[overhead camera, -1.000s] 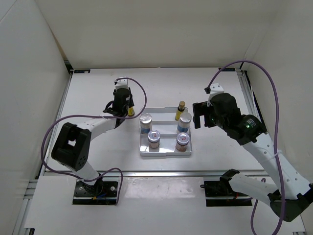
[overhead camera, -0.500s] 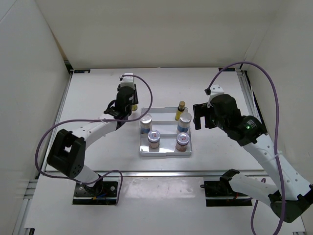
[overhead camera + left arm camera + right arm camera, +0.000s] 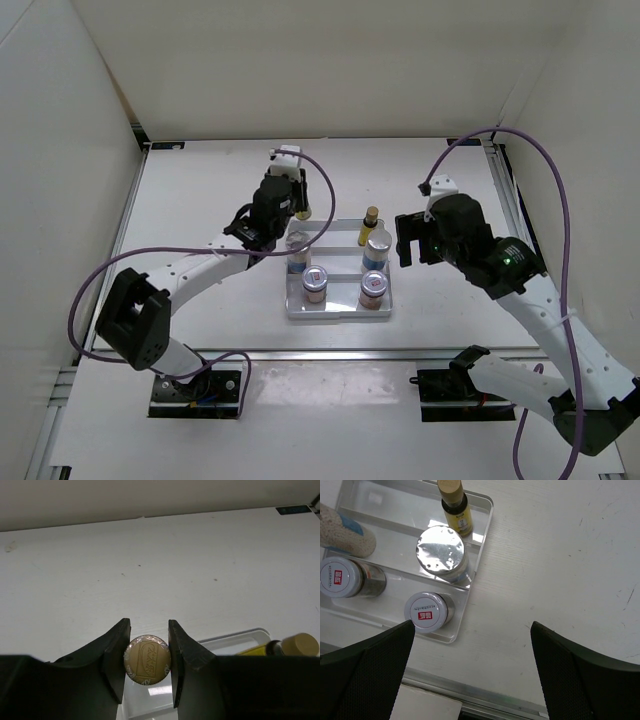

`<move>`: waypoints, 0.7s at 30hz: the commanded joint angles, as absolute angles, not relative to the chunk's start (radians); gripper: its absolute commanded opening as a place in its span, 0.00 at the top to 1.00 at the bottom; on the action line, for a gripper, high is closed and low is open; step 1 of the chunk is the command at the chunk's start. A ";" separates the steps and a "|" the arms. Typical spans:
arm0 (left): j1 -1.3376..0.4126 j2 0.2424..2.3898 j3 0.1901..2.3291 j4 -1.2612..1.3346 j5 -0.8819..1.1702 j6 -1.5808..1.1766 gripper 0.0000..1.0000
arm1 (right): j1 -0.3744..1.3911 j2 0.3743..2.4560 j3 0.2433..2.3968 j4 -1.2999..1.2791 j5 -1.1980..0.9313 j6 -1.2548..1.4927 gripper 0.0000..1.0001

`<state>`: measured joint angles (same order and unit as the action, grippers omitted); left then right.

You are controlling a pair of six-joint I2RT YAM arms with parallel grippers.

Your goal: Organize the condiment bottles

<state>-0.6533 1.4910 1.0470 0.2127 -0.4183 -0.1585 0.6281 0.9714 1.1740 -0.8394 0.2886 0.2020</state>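
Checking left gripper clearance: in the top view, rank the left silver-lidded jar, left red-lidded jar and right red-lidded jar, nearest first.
From the left gripper, holding a yellow bottle:
1. left silver-lidded jar, middle row, left side.
2. left red-lidded jar, front left.
3. right red-lidded jar, front right.

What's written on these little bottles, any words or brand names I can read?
Nothing reads clearly.
Right short jar lid: red mark, characters too small.
Left short jar lid: same red mark, unreadable.
Yellow bottle in the left gripper: embossed emblem on its cap, not legible.
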 commanded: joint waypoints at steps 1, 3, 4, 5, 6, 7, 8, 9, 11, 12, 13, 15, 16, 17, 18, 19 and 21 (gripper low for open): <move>-0.681 1.483 1.055 0.261 -0.371 -0.172 0.89 | 0.626 0.953 1.163 -0.839 0.302 0.199 0.00; -0.692 1.509 1.046 0.261 -0.371 -0.172 0.89 | 0.626 0.943 1.163 -0.839 0.302 0.199 0.00; -0.692 1.509 1.046 0.261 -0.371 -0.181 0.89 | 0.626 0.943 1.163 -0.839 0.302 0.199 0.00; -0.692 1.534 1.037 0.261 -0.371 -0.181 0.89 | 0.626 0.943 1.163 -0.839 0.311 0.199 0.00; -0.692 1.543 1.037 0.261 -0.371 -0.181 0.89 | 0.626 0.934 1.163 -0.839 0.311 0.199 0.00; -0.692 1.552 1.037 0.261 -0.371 -0.181 0.89 | 0.626 0.934 1.163 -0.839 0.311 0.209 0.00; -0.702 1.566 1.037 0.261 -0.371 -0.169 0.89 | 0.626 0.922 1.154 -0.839 0.311 0.209 0.00; -0.703 1.566 1.037 0.261 -0.386 -0.169 0.89 | 0.626 0.922 1.154 -0.839 0.311 0.209 0.00; -0.703 1.578 1.037 0.261 -0.399 -0.169 0.89 | 0.626 0.911 1.154 -0.839 0.321 0.218 0.00; -0.703 1.591 1.037 0.261 -0.399 -0.169 0.89 | 0.626 0.911 1.154 -0.850 0.321 0.218 0.00; -0.703 1.603 1.037 0.261 -0.399 -0.169 0.89 | 0.626 0.911 1.143 -0.850 0.321 0.218 0.00; -0.703 1.614 1.028 0.261 -0.408 -0.178 0.89 | 0.626 0.901 1.143 -0.850 0.321 0.218 0.00; -0.703 1.614 1.028 0.261 -0.408 -0.189 0.89 | 0.626 0.900 1.143 -0.850 0.321 0.227 0.00; -0.703 1.624 1.028 0.261 -0.408 -0.189 0.88 | 0.626 0.900 1.132 -0.850 0.321 0.227 0.00; -0.703 1.624 1.028 0.261 -0.408 -0.199 0.87 | 0.626 0.891 1.132 -0.859 0.311 0.227 0.00; -0.703 1.624 1.019 0.261 -0.408 -0.199 0.81 | 0.626 0.891 1.132 -0.859 0.311 0.227 0.00; -0.703 1.634 1.019 0.239 -0.408 -0.199 0.75 | 0.626 0.891 1.132 -0.868 0.311 0.236 0.00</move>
<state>-0.6971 1.6566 1.0172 0.2081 -0.3855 -0.1844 0.6281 0.9089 1.1339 -0.8616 0.3077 0.2234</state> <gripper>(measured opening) 0.443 0.998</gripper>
